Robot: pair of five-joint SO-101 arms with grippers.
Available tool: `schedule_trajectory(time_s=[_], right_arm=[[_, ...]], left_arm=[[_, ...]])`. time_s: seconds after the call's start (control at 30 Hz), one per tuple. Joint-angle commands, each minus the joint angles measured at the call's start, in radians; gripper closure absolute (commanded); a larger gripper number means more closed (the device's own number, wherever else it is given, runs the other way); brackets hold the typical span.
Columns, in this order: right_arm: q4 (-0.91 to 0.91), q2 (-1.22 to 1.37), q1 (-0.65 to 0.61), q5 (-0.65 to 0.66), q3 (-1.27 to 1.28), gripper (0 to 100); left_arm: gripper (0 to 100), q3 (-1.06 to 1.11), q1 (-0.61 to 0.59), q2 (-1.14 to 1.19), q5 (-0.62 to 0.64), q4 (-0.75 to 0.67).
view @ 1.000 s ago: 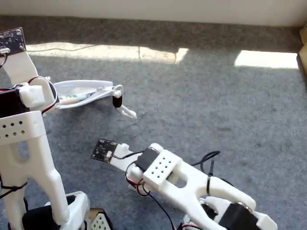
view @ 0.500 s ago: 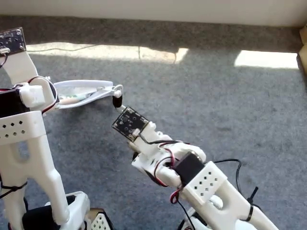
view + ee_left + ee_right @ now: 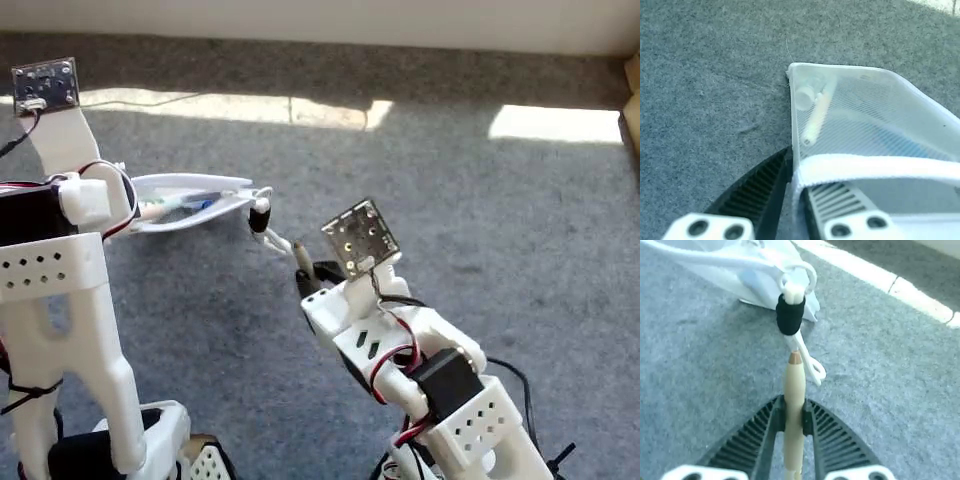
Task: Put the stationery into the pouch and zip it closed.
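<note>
A translucent white mesh pouch (image 3: 195, 200) is held above the grey carpet (image 3: 470, 230) at the left. My left gripper (image 3: 794, 165) is shut on the pouch's white edge band (image 3: 875, 167). Inside the pouch (image 3: 865, 120) I see a pale stick-like pen (image 3: 815, 120) and a round white piece (image 3: 805, 95). My right gripper (image 3: 794, 407) is shut on a cream pen (image 3: 794, 387). Its tip points at the black zip pull (image 3: 790, 315) with its white cord loop. From above, the right gripper (image 3: 305, 280) sits just right of the zip pull (image 3: 262, 214) with the cream pen (image 3: 300, 258) angled toward it.
Sunlit patches (image 3: 555, 123) fall across the far carpet in front of a pale wall strip. A brown object's edge (image 3: 632, 110) shows at the far right. Open carpet stretches to the right of both arms. The left arm's tall white frame (image 3: 60, 320) stands at the near left.
My right arm has swung up from low near the front, turning its gripper toward the pouch's zip end. The pouch and left arm shifted slightly rightward.
</note>
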Motion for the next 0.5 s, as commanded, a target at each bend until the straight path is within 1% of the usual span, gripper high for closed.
schedule_trajectory(time_s=[0.0, 0.27, 0.4, 0.47], right_arm=[[-0.116, -0.073, 0.033, -0.055, 0.024, 97.6], [-0.251, -0.252, 0.059, -0.066, 0.137, 97.6], [-0.326, -0.315, 0.058, -0.064, 0.200, 97.6], [-0.375, -0.334, 0.058, -0.064, 0.232, 97.6]], left_arm=[[98, -0.044, 0.056, -0.022, 0.003, 0.006], [98, -0.050, 0.148, -0.022, 0.005, 0.015], [99, -0.050, 0.157, -0.031, 0.008, 0.015], [99, -0.044, 0.157, -0.071, 0.008, 0.017]])
